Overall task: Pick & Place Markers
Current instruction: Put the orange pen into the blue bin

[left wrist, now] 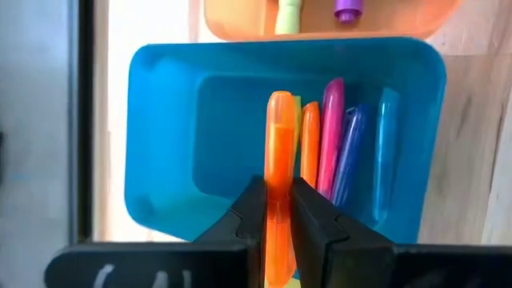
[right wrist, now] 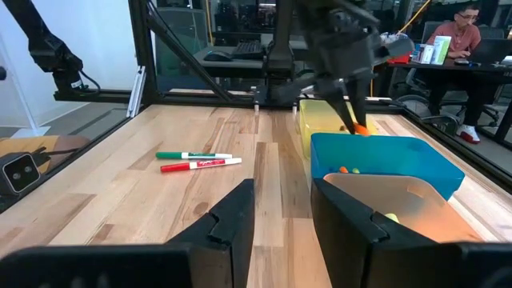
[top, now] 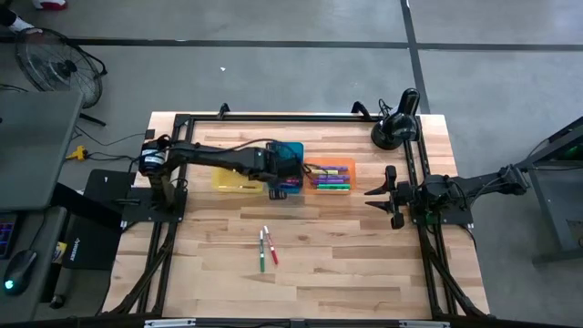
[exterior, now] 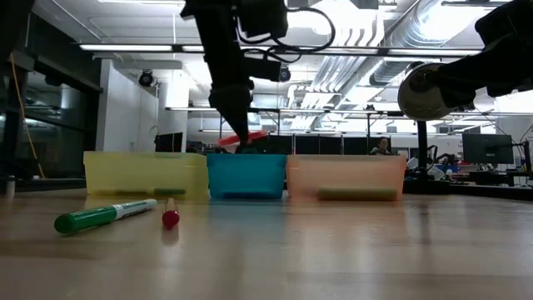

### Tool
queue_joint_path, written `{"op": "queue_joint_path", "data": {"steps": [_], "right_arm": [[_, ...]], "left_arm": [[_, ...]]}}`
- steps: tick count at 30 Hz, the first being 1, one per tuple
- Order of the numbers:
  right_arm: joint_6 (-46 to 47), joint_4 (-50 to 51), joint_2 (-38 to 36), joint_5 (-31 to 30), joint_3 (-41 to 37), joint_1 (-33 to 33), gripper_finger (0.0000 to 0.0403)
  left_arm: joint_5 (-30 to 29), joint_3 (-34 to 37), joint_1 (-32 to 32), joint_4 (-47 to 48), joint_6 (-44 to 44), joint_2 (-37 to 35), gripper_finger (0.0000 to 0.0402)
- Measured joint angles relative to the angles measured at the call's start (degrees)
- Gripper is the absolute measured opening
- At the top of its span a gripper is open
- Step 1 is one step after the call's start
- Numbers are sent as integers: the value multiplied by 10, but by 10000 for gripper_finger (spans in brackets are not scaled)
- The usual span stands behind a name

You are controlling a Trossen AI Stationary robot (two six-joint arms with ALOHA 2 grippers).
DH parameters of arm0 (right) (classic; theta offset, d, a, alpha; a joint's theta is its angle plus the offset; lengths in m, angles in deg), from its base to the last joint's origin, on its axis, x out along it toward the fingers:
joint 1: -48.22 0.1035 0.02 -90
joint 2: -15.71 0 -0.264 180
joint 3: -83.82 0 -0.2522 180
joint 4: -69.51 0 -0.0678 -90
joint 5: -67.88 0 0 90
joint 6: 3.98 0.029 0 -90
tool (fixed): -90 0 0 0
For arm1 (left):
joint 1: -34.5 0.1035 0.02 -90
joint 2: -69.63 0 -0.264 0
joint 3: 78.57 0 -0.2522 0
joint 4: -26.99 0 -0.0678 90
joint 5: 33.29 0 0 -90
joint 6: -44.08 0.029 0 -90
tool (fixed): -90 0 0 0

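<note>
- High view: you see the left gripper reaching from the left side of the table across to the blue tray, the middle of three trays in a row. The yellow tray is beside it on the left and the orange tray on the right. You can make out several markers lying in the orange tray. The jaw state is too small to read from here.
- High view: the right gripper waits near the table's right edge, fingers pointing toward the trays, well apart from them. A green marker and a red marker lie close together on the bare table, nearer the front edge than the trays.
- Low view: the left gripper hangs just above the blue tray, with an orange marker at its tips, tilted. The green marker and red marker lie on the table in front of the yellow tray.
- Left wrist view: the jaws are narrow and clamped on the orange marker, which sits between the fingers above the blue tray. Orange, pink, purple and blue markers lie side by side in that tray.
- Right wrist view: the right gripper has a moderate gap between its fingers, and nothing is between them. You see the blue tray and orange tray ahead, and the green marker and red marker on the table. A person sits at a desk beyond the table.
</note>
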Motion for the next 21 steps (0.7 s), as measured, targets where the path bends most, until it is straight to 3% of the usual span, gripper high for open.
{"op": "queue_joint_path", "data": {"steps": [9, 21], "right_arm": [[0, 0, 0, 0, 0, 0, 113], [0, 0, 0, 0, 0, 0, 113]], "left_arm": [[149, 0, 62, -1, 84, 0, 27], [191, 1, 85, -26, 119, 26, 27]]}}
